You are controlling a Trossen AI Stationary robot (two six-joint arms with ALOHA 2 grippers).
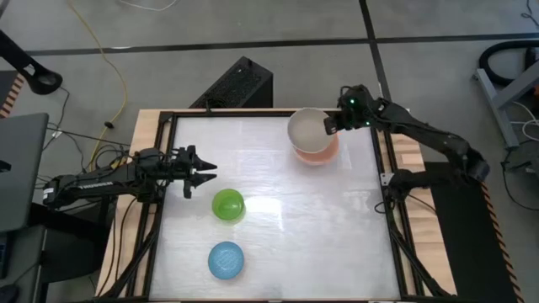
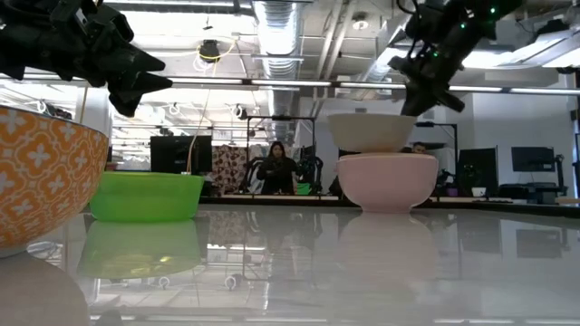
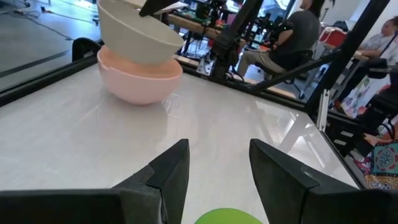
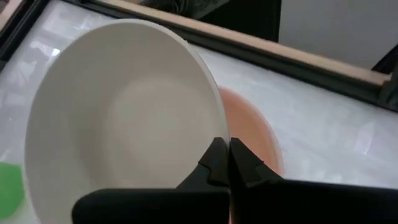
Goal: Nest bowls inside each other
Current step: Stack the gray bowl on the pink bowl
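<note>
A cream-white bowl (image 1: pixel 306 128) sits tilted in the mouth of a salmon-pink bowl (image 1: pixel 320 154) at the table's far right. My right gripper (image 1: pixel 330 124) is shut on the white bowl. The pink bowl stands on its base on the table (image 3: pixel 140 81). A green bowl (image 1: pixel 227 204) lies at the table's middle and a light blue bowl (image 1: pixel 226 259) nearer the front edge. My left gripper (image 1: pixel 209 171) hovers open at the left, level, just short of the green bowl (image 3: pixel 227 216), and touches nothing. My right gripper pinches the white bowl's rim (image 4: pixel 217 127) on the side toward the table's right edge, with one finger (image 4: pixel 211 163) inside the bowl and the other outside. The fingers slant down from the right. The bowl is tilted, its underside (image 2: pixel 372 145) within the pink bowl's rim.
An orange patterned bowl (image 2: pixel 41 172) stands close to the low camera at the left. A black frame (image 1: pixel 383 181) runs around the table. There is free tabletop (image 1: pixel 320 236) at the front right. People sit in the room beyond the far edge.
</note>
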